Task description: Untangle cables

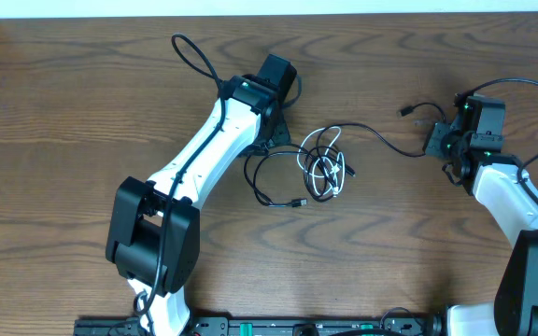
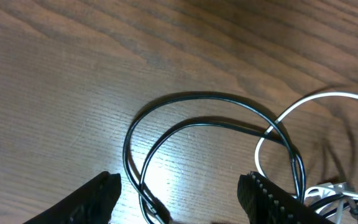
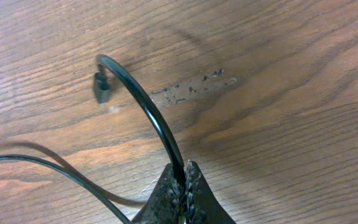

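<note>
"While the left gripper [image 2: 180, 183] hangs low over the table [image 1: 63, 112], are its fingers [image 2: 95, 199] grasping anything?"

"No. They stand apart, released. The looped black cable [image 2: 191, 94] lies flat on the wood between them, and the white cable [image 2: 331, 94] sits coiled just beside it, mid-table."

"And the right gripper [image 3: 184, 171]?"

"Clenched on the second black cable [image 3: 148, 106], near its plug [image 3: 101, 87]. From there that cable runs left toward the white coil, so all 3 meet there."
</note>
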